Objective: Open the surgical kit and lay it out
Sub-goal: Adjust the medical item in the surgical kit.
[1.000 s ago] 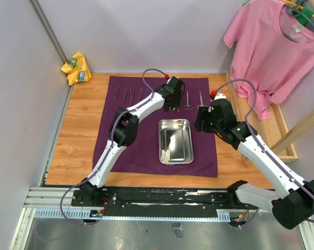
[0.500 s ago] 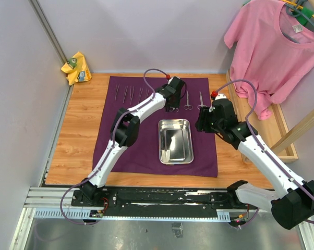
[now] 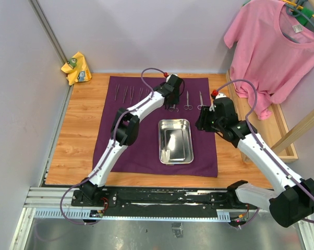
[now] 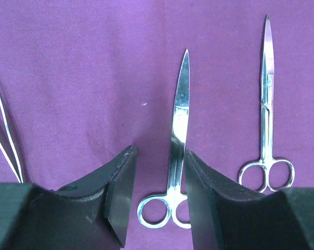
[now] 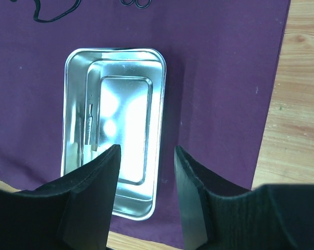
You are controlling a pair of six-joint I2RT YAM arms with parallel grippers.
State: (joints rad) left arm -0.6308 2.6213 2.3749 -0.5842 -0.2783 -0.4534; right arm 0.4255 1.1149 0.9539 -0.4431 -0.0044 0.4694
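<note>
The surgical kit's dark purple cloth (image 3: 141,135) lies spread flat on the wooden table. A shiny steel tray (image 3: 174,121) sits at its middle, and slim forceps (image 3: 128,94) lie in a row along the back left. My left gripper (image 3: 172,105) (image 4: 160,161) is low over the cloth, open, with one pair of scissors (image 4: 178,130) lying between its fingers, close to the right one. A second pair of scissors (image 4: 266,104) lies to the right. My right gripper (image 3: 201,123) (image 5: 145,156) hangs open and empty beside the tray (image 5: 160,104), which holds a slim metal tool (image 5: 89,127).
A pink T-shirt (image 3: 272,47) hangs at the back right over a wooden rack (image 3: 282,135). A yellow bag (image 3: 76,67) lies in the back left corner. Walls close in at the left and back. Bare wood borders the cloth.
Both grippers' jaws have narrowed. The left gripper has shifted slightly over the scissors. The right arm has barely moved.
</note>
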